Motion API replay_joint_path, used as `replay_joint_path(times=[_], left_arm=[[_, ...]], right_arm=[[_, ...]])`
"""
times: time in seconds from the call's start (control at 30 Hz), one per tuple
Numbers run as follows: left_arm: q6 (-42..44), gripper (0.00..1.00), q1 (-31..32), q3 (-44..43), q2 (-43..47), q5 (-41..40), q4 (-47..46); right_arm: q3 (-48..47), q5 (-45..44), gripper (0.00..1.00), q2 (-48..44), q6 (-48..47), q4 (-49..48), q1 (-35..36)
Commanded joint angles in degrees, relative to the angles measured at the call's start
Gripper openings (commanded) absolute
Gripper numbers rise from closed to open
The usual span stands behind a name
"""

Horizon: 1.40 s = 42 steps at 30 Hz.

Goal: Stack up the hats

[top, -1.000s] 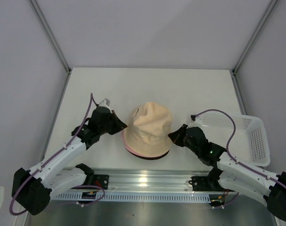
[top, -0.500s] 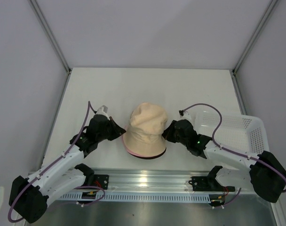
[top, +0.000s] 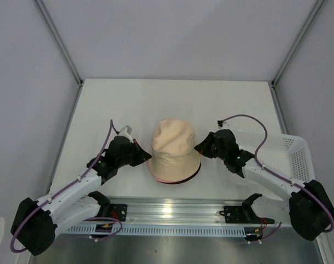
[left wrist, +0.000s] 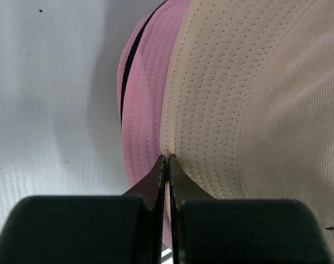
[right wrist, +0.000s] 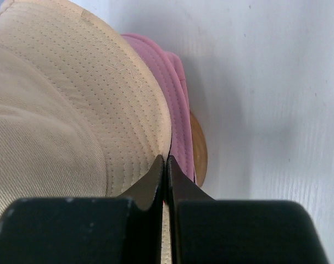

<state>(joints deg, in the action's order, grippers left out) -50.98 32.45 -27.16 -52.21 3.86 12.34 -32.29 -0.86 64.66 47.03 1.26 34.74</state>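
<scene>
The beige hat (top: 174,149) sits on top of the pink hat (top: 166,179), whose brim peeks out below it. A thin dark edge of the black hat (top: 193,176) shows under the pink one. My left gripper (top: 145,158) is at the beige hat's left brim and is shut on its edge (left wrist: 166,160). My right gripper (top: 200,149) is at the right brim and is shut on that edge (right wrist: 167,160). The pink brim (left wrist: 142,115) and the black hat's edge (left wrist: 130,63) show in the left wrist view. The pink brim (right wrist: 178,110) also shows in the right wrist view.
A white perforated basket (top: 292,159) stands at the right, just beyond my right arm. A curved wooden edge of the stand (right wrist: 200,154) shows under the pink brim in the right wrist view. The enclosure's walls ring the white table (top: 172,104).
Both grippers have moved in against the beige hat's brim, the right one forward, the left one back. The hat stack has shifted slightly right and the beige hat sits lower.
</scene>
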Motion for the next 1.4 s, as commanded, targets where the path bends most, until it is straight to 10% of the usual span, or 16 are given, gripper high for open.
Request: replay_joint_path(times=[0.0, 0.53, 0.63, 0.8, 0.97, 1.1, 1.37], left_arm=[[2.38, 0.01, 1.39, 1.41, -4.12, -2.97, 4.99], [1.41, 0.06, 1.3, -2.11, -12.39, -12.91, -0.12], [2.37, 0.1, 1.22, -2.11, -9.94, -12.91, 1.19], [3.17, 0.25, 1.3, -3.68, 1.63, -16.94, 8.55], [2.91, 0.66, 0.69, -9.66, 10.36, -24.32, 23.57], [7.8, 0.82, -1.15, -14.05, 15.63, -26.27, 23.45], [13.54, 0.82, -8.8, -15.56, 7.57, -13.37, 7.71]], right_arm=[[-0.84, -1.43, 0.0, 4.84, -7.03, 0.45, -1.69], [-4.0, -0.28, 0.0, 19.27, -9.76, -11.02, -1.96], [-6.02, 0.16, 0.09, 17.52, -11.42, -7.6, -1.96], [-11.29, -0.63, 0.51, 9.54, -15.64, 2.66, -2.48], [-22.62, -2.83, 0.97, 7.14, -18.99, 19.55, -6.69], [-28.78, -1.16, 1.0, 6.98, -19.95, 27.56, -12.23], [-28.0, 7.44, 1.0, -1.11, -16.54, 21.95, -12.33]])
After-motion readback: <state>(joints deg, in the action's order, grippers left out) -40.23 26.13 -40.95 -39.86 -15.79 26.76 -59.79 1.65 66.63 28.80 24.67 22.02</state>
